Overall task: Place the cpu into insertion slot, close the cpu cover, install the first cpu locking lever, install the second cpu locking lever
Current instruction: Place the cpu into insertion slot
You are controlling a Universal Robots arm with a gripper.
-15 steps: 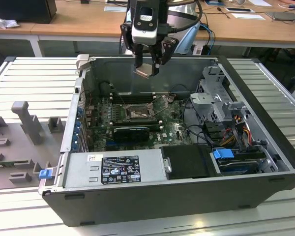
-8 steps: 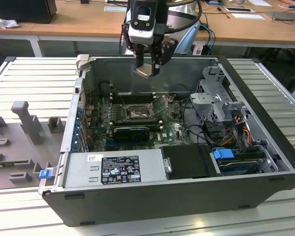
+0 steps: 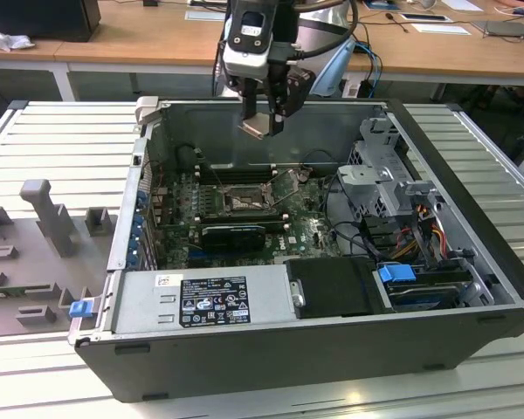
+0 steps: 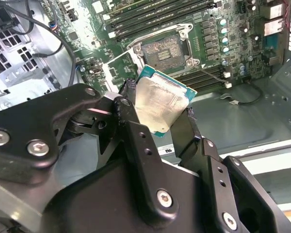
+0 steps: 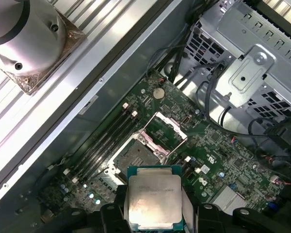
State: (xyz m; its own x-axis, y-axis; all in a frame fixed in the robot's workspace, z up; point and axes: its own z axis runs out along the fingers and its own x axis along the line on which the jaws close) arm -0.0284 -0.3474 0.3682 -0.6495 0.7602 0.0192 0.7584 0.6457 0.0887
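Your claw (image 4: pixel 159 104) is squeezing the cpu (image 5: pixel 154 201) above the insertion slot (image 4: pixel 164 51); if it is tilting, it could land crooked.

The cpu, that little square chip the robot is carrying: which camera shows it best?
The first wrist view: the cpu faces the camera almost squarely, its metal face plain. The second wrist view shows it tilted, a corner hidden between the fingers. The exterior view shows it small, in the gripper.

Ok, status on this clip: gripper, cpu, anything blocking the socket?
Gripper shut on cpu, hovering above the motherboard. Insertion slot empty, cpu cover raised open. No obstruction seen over the slot.
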